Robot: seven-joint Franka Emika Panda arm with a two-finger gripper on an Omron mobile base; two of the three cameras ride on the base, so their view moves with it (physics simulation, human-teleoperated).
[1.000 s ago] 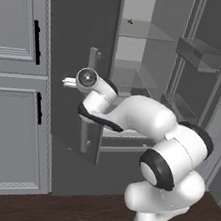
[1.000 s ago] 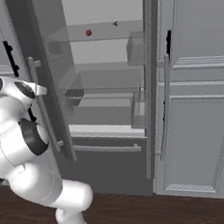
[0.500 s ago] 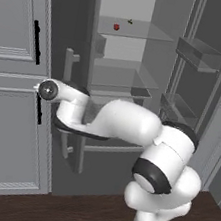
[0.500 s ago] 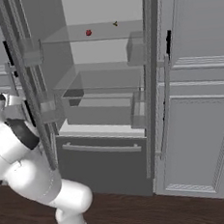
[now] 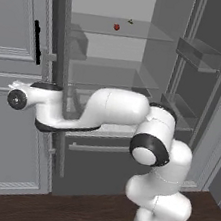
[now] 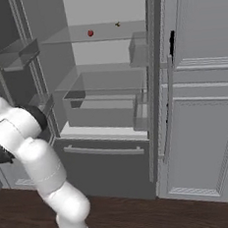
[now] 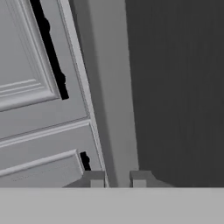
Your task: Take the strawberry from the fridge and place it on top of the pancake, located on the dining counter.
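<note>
One fridge (image 6: 114,150), both doors open; one strawberry (image 6: 90,33); one arm (image 5: 112,110); four black cabinet handles (image 7: 50,52).

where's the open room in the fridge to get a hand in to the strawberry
The top glass shelf is bare on both sides of the strawberry, apart from a small dark thing further right. Lower down, the clear drawer and door bins crowd the space.

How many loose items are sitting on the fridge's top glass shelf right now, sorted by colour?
Red: 1, the strawberry toward the left of the top glass shelf.
Dark: 1, a tiny dark item farther back and to the strawberry's right, too small to identify.
Total: 2.
</note>
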